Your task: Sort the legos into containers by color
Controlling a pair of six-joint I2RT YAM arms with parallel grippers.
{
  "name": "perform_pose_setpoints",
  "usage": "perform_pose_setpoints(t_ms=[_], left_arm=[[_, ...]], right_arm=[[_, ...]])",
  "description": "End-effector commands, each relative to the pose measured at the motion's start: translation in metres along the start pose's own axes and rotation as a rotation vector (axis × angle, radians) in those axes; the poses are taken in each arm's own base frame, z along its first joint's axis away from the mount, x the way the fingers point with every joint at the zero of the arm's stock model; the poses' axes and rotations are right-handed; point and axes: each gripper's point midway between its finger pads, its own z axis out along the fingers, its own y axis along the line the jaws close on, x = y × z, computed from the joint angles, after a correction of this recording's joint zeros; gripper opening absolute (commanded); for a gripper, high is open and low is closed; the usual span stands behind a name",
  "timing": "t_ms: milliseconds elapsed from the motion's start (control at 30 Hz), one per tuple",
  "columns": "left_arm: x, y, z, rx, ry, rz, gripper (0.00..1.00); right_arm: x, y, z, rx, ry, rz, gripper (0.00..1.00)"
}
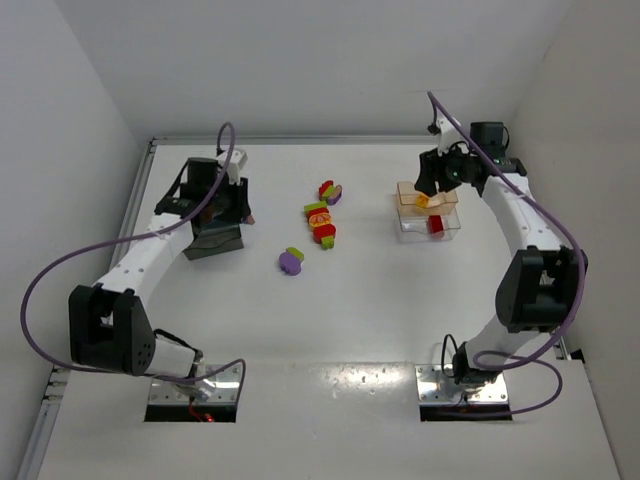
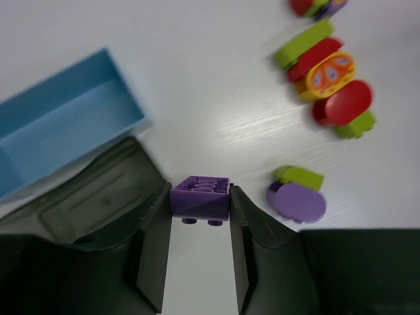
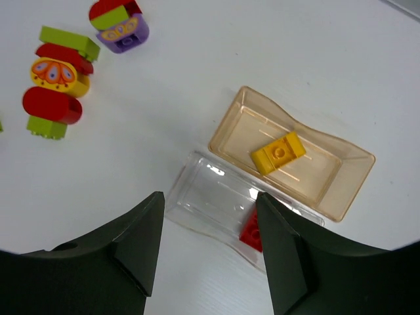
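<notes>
My left gripper (image 2: 200, 197) is shut on a purple lego brick (image 2: 201, 203), held above the table just right of a dark grey tub (image 2: 85, 197); a light blue tub (image 2: 59, 125) lies beyond it. In the top view the left gripper (image 1: 238, 212) is by the dark tub (image 1: 213, 242). My right gripper (image 3: 209, 203) is open and empty above a clear tub (image 3: 216, 193) holding a red brick (image 3: 251, 230). An amber tub (image 3: 328, 177) behind it holds a yellow brick (image 3: 279, 152). In the top view the right gripper (image 1: 430, 190) hangs over these tubs (image 1: 410, 225).
Loose legos lie mid-table: a purple and green piece (image 1: 291, 261), a stack of green, red and yellow pieces (image 1: 320, 222), and a red, green and purple cluster (image 1: 330, 191). White walls enclose the table at the back and on both sides.
</notes>
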Motion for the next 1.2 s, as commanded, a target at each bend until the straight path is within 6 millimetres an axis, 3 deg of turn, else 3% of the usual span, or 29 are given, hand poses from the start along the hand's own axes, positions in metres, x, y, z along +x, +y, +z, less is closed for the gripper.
perform_pose_setpoints(t_ms=[0, 100, 233, 433, 667, 867, 1000, 1167], left_arm=[[0.037, 0.036, -0.025, -0.213, 0.114, 0.017, 0.0], [0.056, 0.042, -0.032, -0.238, 0.168, -0.029, 0.0], [0.064, 0.064, -0.039, -0.337, 0.177, -0.102, 0.0], [0.066, 0.091, -0.045, -0.417, 0.164, -0.182, 0.0], [0.058, 0.105, -0.036, -0.437, 0.124, -0.227, 0.0], [0.061, 0.11, -0.018, -0.439, 0.151, -0.248, 0.16], [0.063, 0.118, -0.01, -0.441, 0.168, -0.263, 0.35], [0.043, 0.111, -0.011, -0.39, 0.087, -0.239, 0.53]], right_arm=[[-0.031, 0.01, -0.004, -0.043, -0.077, 0.011, 0.59], [-0.031, 0.01, -0.004, -0.043, -0.077, 0.011, 0.59], [-0.031, 0.014, 0.0, -0.059, -0.079, 0.014, 0.59], [-0.031, 0.021, 0.001, -0.08, -0.074, 0.012, 0.59], [-0.026, 0.029, 0.005, -0.091, -0.054, 0.01, 0.59], [-0.028, 0.036, 0.007, -0.097, -0.049, 0.007, 0.59], [-0.026, 0.037, 0.007, -0.099, -0.042, 0.011, 0.59], [-0.021, 0.04, 0.01, -0.1, -0.029, 0.01, 0.59]])
